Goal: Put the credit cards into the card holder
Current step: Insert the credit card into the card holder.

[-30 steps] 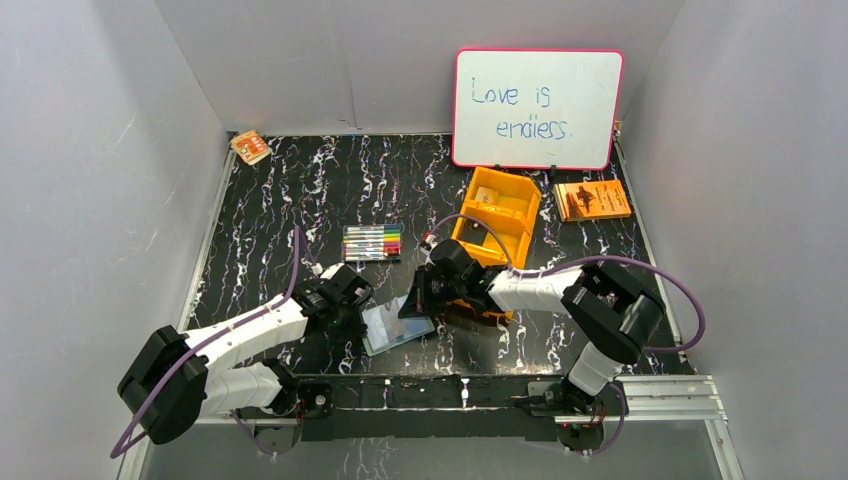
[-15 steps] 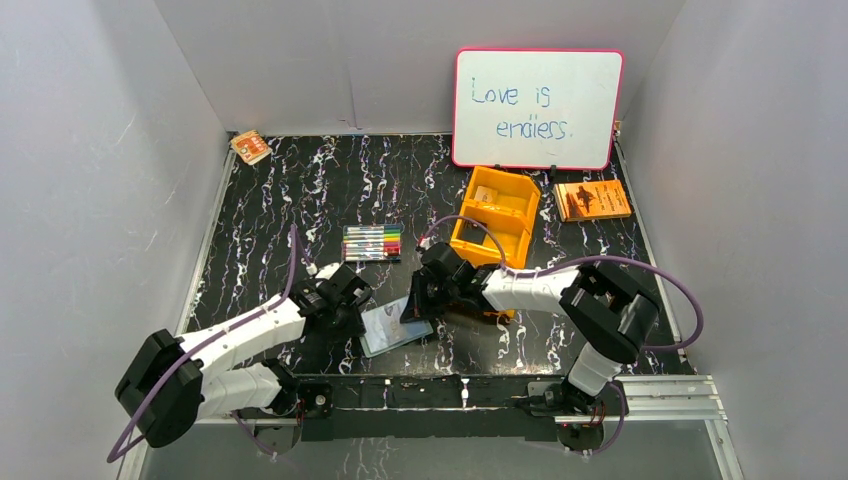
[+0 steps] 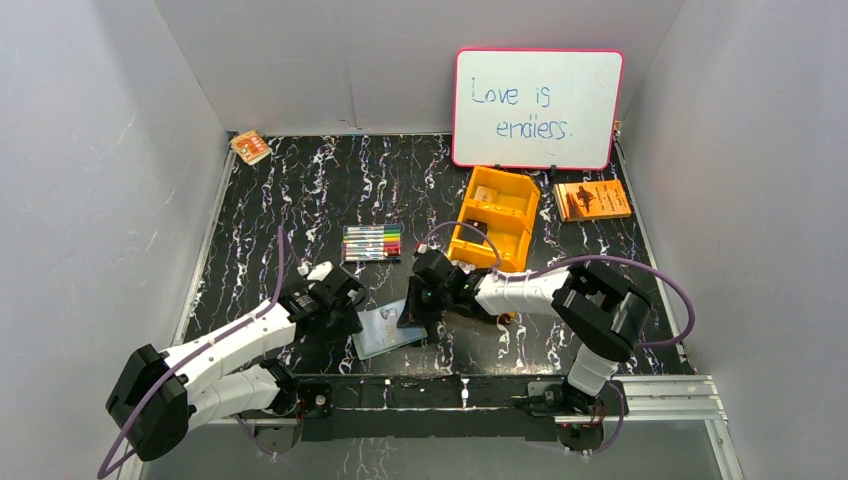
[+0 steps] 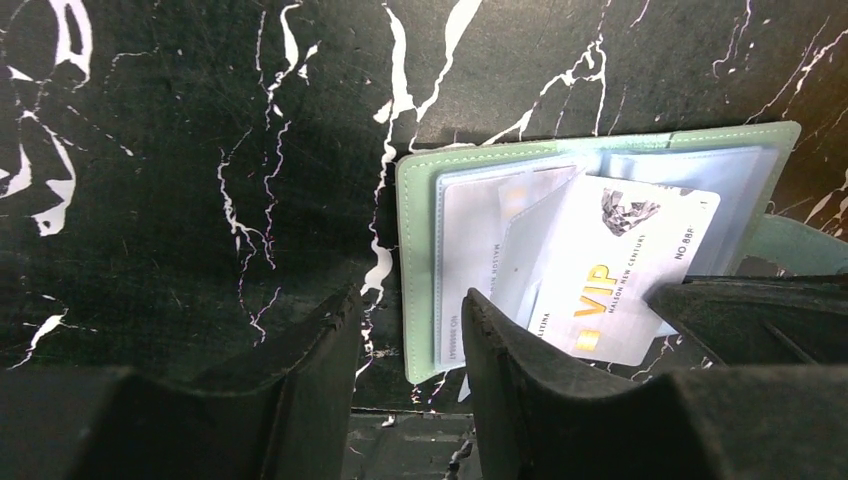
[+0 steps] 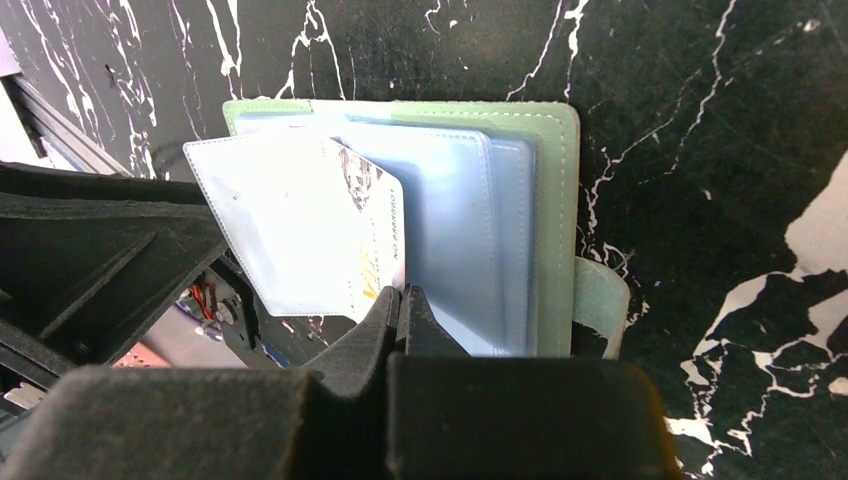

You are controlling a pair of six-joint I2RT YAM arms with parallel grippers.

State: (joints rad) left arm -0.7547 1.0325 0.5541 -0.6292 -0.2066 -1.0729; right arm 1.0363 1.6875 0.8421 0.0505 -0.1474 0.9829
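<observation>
Right fingers [image 5: 404,308] were found pressed fully together, their tips set against one edge of a whitish card [image 5: 300,225] printed VIP. Whether that card was pinched or merely touched could not be told. The left fingers [image 3: 342,312] were held partly open with nothing gripped between them. In the left wrist view one finger was seen overlapping the edge of the card holder [image 4: 420,250], though contact could not be made out.

The card holder was laid open and flat on the worktop [image 3: 300,180], close to the middle of its near edge, between the two sets of fingers. Its pale blue-grey pockets were turned upward, and its side tab [image 5: 603,300] projected from one side. The VIP card was lodged askew in one pocket, partly slipped in, with the rest left sticking out past the holder's edge. Print from a second card [image 4: 458,330] was visible through another pocket.

An orange bin [image 3: 533,205] was stood right of the worktop's centre. A small pale item [image 3: 486,194] was held in its far compartment, while its near end was hidden behind the right arm.
</observation>
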